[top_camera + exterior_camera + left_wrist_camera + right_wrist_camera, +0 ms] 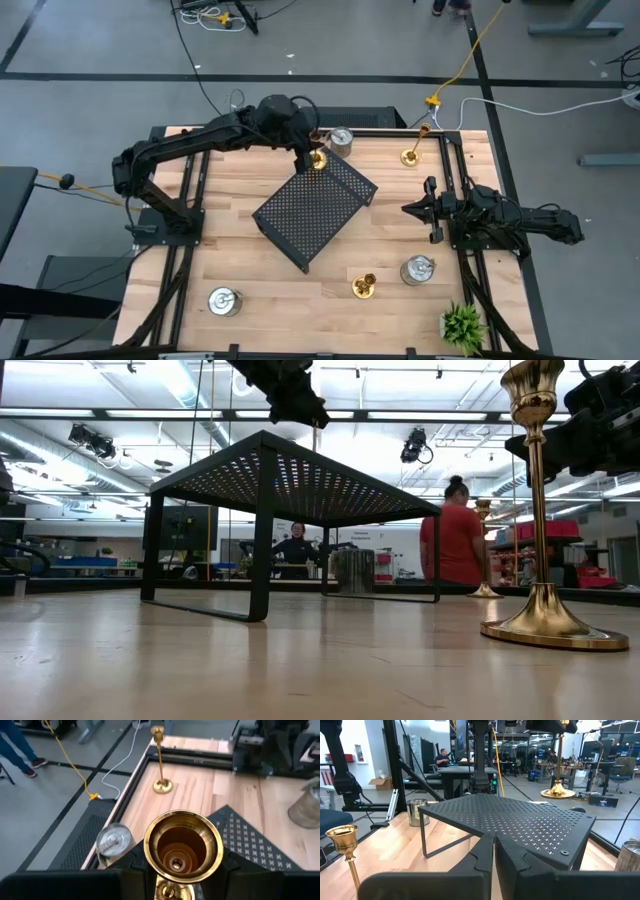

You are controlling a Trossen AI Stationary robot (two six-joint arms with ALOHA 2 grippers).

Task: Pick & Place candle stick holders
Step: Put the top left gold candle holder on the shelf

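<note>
- In the high view, a green plant [463, 325] stands at the lower right corner of the wooden counter [230, 250].
- Along the lower part of the frame sit a silver holder [223, 301] at the left, a gold holder [364, 286] in the middle, and a second silver holder [417, 269] just to its right.
- In the low view, that gold holder [541, 510] rises tall at the right of the frame, upright on its round base.
- A black perforated tray [314, 210] stands on legs at the centre of the counter, turned at an angle.
- The right hand [412, 208] waits at the right of the frame, just off the tray's right side, its fingers closed on nothing.
- The left hand [312, 156] reaches in from the upper left and hangs over the tray's upper corner, gripping a gold candle holder [318, 158].
- In the left wrist view, that held holder's open cup [183, 846] fills the lower centre of the frame.
- A third silver holder [340, 138] stands just beyond the tray's upper corner.
- Another gold holder [411, 154] stands upright at the upper right of the counter.
- In the low view, two people show in the room behind the counter.
</note>
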